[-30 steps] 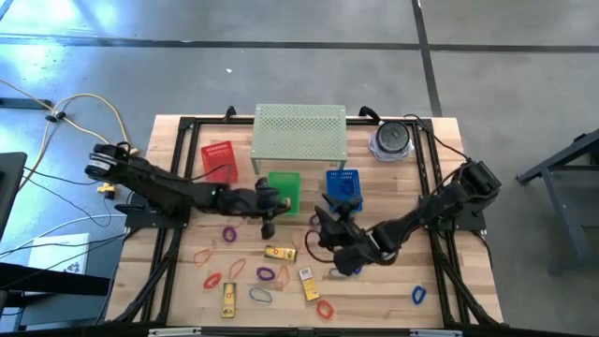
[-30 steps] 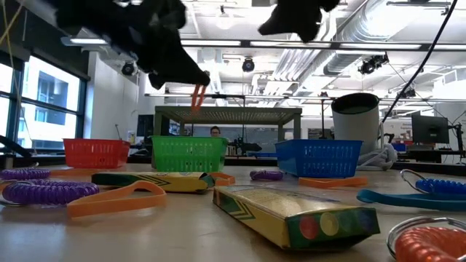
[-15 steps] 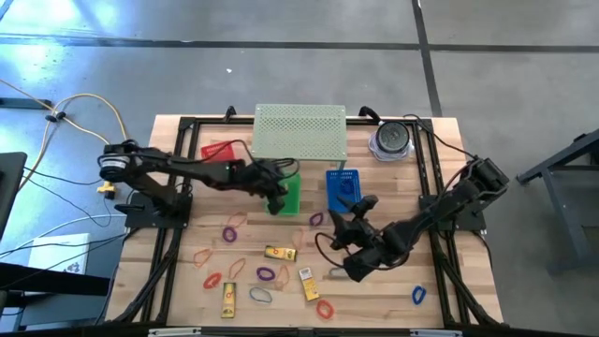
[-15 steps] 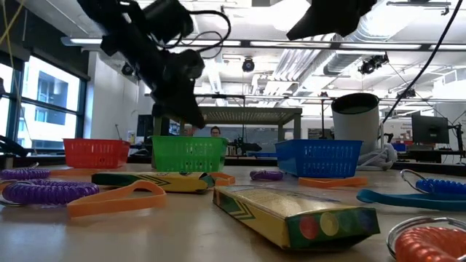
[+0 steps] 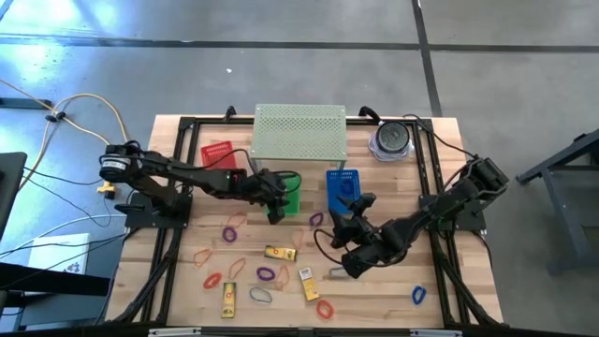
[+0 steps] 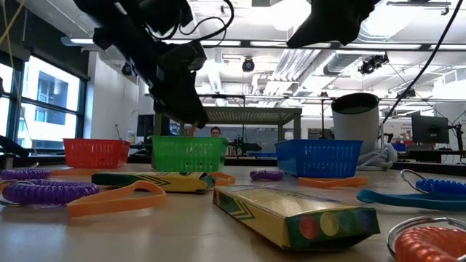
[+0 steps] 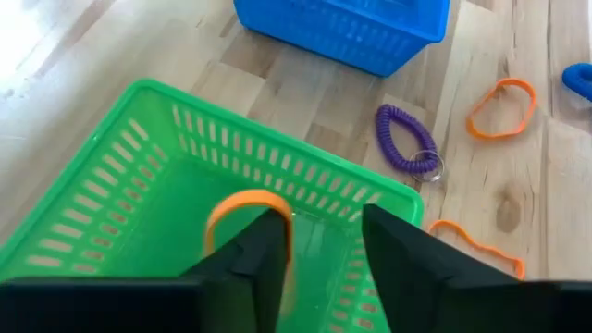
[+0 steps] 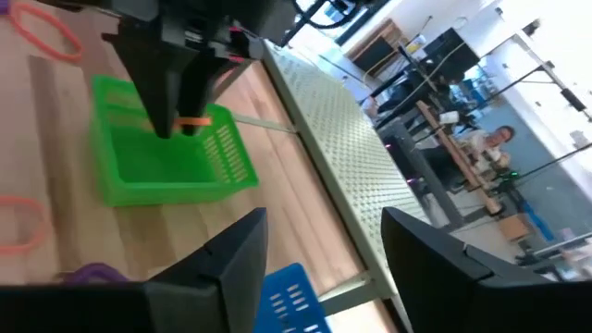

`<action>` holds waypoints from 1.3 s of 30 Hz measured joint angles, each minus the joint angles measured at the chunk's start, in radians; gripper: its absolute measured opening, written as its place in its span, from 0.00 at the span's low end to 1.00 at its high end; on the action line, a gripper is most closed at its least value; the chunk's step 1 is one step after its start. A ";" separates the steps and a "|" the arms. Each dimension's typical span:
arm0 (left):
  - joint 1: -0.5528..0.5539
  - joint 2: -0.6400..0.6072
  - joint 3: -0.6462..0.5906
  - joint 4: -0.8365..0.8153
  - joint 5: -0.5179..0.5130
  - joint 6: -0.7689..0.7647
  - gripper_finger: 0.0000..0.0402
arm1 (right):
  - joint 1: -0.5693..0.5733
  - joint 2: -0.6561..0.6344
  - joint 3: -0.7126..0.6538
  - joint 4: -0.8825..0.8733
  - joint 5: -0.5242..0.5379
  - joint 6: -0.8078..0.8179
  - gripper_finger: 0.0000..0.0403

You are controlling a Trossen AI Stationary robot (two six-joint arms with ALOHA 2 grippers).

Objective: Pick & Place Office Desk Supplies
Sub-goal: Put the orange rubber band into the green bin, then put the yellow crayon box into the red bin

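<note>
Over the green plastic mesh basket [image 7: 129,213], the left gripper [image 7: 319,254] is hanging with its two dark fingers [image 7: 264,254] spread apart, and a thin orange loop [image 7: 242,215] is sitting just at the left-hand finger, above the basket floor (whether it is touching that finger or lying loose, I cannot tell). From above, that gripper [image 5: 275,198] is sitting at the near side of the basket, with the red mesh basket [image 5: 217,157] to one side and the blue mesh basket [image 5: 343,187] to the other, all in front of the pale green perforated metal shelf [image 5: 299,133].

Across the table, the right gripper [image 5: 348,225] is hovering above the boards just in front of the blue basket, fingers held wide apart and nothing between them; its own camera is looking straight at the green basket and the left arm over it.

The rest of the supplies are lying scattered on the wooden slat table [image 5: 440,290]: a purple coiled loop [image 7: 405,141] and an orange band [image 7: 502,107] just beside the green basket, a yellow-orange rectangular packet [image 5: 280,253], a second one [image 5: 308,283] and a third [image 5: 228,299] nearer the front edge, a red loop [image 5: 325,309] and a blue loop [image 5: 418,295] at the front.
</note>
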 joint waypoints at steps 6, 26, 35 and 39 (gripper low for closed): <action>0.004 0.006 0.103 -0.244 -0.010 -0.014 0.43 | 0.002 0.000 0.000 0.000 -0.005 0.000 0.50; -0.136 -0.077 0.464 -0.976 0.126 -0.075 0.43 | 0.029 -0.038 0.001 -0.130 0.029 0.009 0.50; -0.351 -0.091 0.445 -1.243 0.132 -0.407 0.43 | 0.010 -0.054 0.001 -0.182 -0.003 0.107 0.50; -0.474 -0.091 0.408 -1.186 0.135 -0.620 0.43 | -0.001 -0.054 0.001 -0.181 -0.062 0.116 0.50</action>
